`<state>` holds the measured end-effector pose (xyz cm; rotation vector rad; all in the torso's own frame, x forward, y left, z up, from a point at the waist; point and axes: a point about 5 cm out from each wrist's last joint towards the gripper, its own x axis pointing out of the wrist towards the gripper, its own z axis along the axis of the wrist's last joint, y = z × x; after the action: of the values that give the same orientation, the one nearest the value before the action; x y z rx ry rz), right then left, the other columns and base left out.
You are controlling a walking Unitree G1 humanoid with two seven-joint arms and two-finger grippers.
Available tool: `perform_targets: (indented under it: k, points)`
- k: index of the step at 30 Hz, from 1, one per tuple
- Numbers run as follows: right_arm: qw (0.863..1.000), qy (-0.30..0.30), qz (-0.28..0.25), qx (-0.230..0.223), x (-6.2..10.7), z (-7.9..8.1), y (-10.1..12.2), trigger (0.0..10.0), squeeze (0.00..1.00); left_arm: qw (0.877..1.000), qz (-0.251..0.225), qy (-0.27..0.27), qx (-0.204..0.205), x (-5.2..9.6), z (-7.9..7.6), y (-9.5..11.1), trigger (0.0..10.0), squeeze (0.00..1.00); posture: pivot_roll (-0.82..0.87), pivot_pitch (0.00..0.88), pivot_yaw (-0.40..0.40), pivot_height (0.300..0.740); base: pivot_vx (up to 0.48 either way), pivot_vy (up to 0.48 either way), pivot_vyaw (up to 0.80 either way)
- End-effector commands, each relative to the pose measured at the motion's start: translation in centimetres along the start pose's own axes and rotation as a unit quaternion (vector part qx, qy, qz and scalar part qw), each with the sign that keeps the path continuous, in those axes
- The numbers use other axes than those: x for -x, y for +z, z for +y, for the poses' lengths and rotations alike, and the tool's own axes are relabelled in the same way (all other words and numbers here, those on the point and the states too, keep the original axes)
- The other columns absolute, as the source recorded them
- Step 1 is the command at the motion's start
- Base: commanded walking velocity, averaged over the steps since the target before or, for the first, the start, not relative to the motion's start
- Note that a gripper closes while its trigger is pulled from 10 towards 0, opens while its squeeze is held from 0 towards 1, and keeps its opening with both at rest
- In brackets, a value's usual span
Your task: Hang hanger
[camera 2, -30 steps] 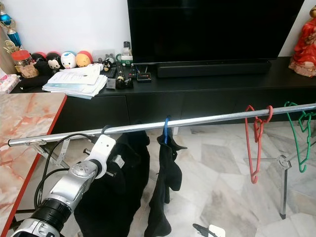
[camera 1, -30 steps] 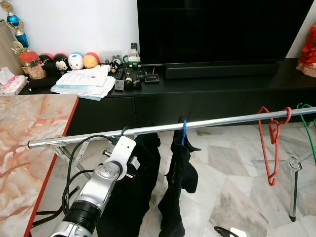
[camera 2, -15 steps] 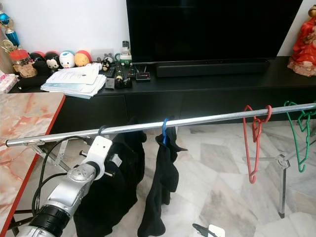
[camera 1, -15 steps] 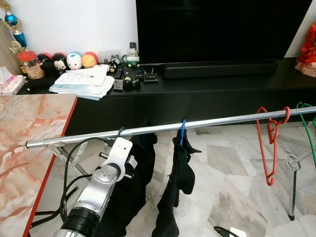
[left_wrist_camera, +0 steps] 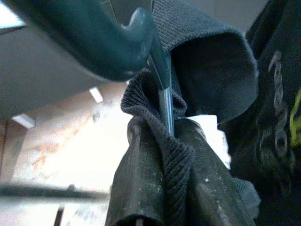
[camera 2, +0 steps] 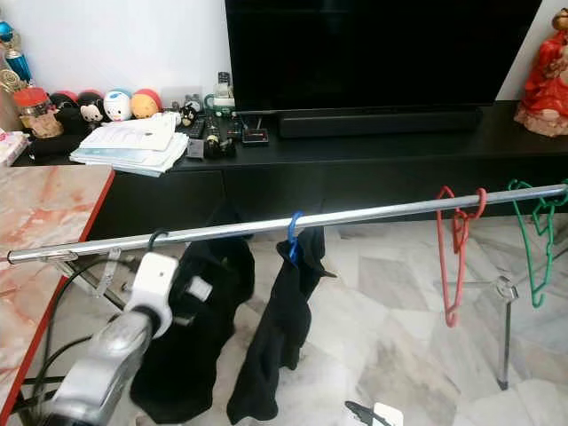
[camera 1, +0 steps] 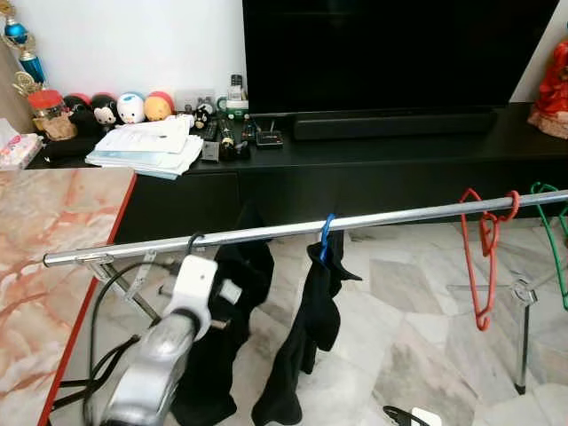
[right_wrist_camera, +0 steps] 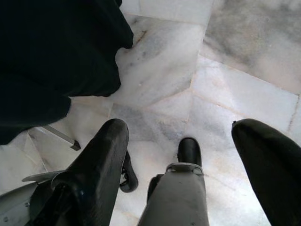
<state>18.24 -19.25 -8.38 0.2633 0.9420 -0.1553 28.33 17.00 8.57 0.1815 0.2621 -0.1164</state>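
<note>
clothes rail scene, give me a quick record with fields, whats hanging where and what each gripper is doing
rail: metal clothes rail before a black tv cabinet
dark hanger: hook over the rail near its left end, carrying a black garment
blue hanger: mid-rail, with black clothing
red hanger: bare, toward the right
green hanger: bare, far right
left gripper: shut on the dark hanger's neck and garment collar
right gripper: open, idle over the marble floor

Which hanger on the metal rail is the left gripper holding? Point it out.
The dark teal hanger carrying the black garment, hooked nearest the metal rail's left end. The left gripper is shut on its neck; the blue, red and green hangers hang free.
</note>
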Motion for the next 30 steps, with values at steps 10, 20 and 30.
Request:
perform_targets:
  k: [10,20,30]
  points:
    - [1.0,-0.002,0.004,-0.003,0.1,-0.1,-0.3,10.0,0.0,0.999,0.005,-0.006,-0.032,3.3,-0.2,-2.0,10.0,0.0,0.08,0.058,0.014,0.74,0.0,0.0,0.0]
    - [1.0,0.0,0.003,0.006,0.1,-0.1,-0.3,10.0,0.0,0.999,0.004,-0.016,-0.048,3.7,-0.7,-2.3,10.0,0.0,0.08,0.044,0.022,0.74,0.0,-0.217,0.0]
    - [1.0,0.002,0.005,0.01,0.1,-0.1,-0.4,10.0,0.0,0.999,0.013,-0.012,-0.045,3.9,-0.7,-2.8,10.0,0.0,0.07,0.03,0.024,0.74,0.0,-0.379,0.0]
